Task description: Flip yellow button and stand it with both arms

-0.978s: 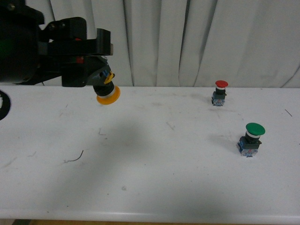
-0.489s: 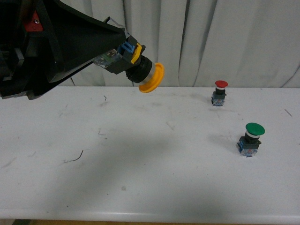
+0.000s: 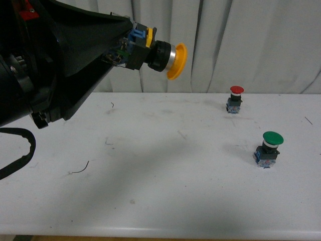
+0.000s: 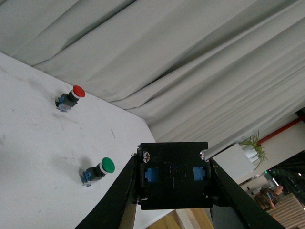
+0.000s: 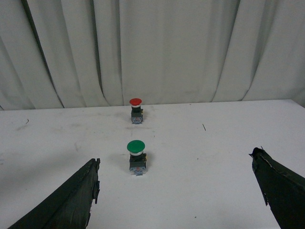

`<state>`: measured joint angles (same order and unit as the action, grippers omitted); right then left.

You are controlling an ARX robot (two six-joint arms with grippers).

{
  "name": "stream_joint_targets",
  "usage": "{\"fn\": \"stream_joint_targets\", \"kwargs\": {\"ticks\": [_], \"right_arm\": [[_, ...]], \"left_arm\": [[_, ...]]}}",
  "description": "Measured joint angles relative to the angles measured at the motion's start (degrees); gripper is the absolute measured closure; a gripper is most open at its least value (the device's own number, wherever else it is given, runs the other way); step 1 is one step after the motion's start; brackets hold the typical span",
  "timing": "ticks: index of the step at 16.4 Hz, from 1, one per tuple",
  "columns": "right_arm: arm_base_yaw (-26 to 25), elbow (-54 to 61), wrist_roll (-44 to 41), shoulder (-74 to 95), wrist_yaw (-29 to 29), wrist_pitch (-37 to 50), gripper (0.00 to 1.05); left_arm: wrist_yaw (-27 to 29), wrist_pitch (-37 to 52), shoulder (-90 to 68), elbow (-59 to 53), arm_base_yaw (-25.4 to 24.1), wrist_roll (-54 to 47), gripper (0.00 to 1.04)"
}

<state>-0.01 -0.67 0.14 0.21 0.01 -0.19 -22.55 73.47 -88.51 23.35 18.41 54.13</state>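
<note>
Left tool (image 3: 119, 47), gripping the yellow button (image 3: 161, 54), has raised it, cap now sideways; right tool (image 5: 175, 158) gapes empty.

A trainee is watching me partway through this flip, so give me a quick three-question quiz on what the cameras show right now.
1. True or false: the yellow button is resting on the table.
2. What is between the fingers of the right hand? A) the cap of a button B) nothing, it is open C) a cable
3. Fill in: besides the yellow one, ___ buttons stand upright on the table.

Key
1. False: the left hand holds it in the air by its block, with the cap pointing sideways.
2. B.
3. Two: the red button and the green button.
</note>
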Motion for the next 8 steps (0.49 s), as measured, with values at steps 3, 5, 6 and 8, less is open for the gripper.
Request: {"fn": "stream_joint_targets", "kwargs": {"ticks": [3,5,6,8], "right_arm": [[0.0,0.0,0.0,0.0,0.0,0.0,0.06],[0.0,0.0,0.0,0.0,0.0,0.0,0.06],[0.0,0.0,0.0,0.0,0.0,0.0,0.06],[0.0,0.0,0.0,0.0,0.0,0.0,0.06]], "left_arm": [[0.0,0.0,0.0,-0.2,1.0,0.9,0.7],[0.1,0.0,0.2,-0.2,0.9,0.9,0.7],[0.3,0.0,0.2,-0.2,1.0,0.9,0.7],[0.7,-0.2,0.2,-0.2,1.9,0.9,0.7]]}}
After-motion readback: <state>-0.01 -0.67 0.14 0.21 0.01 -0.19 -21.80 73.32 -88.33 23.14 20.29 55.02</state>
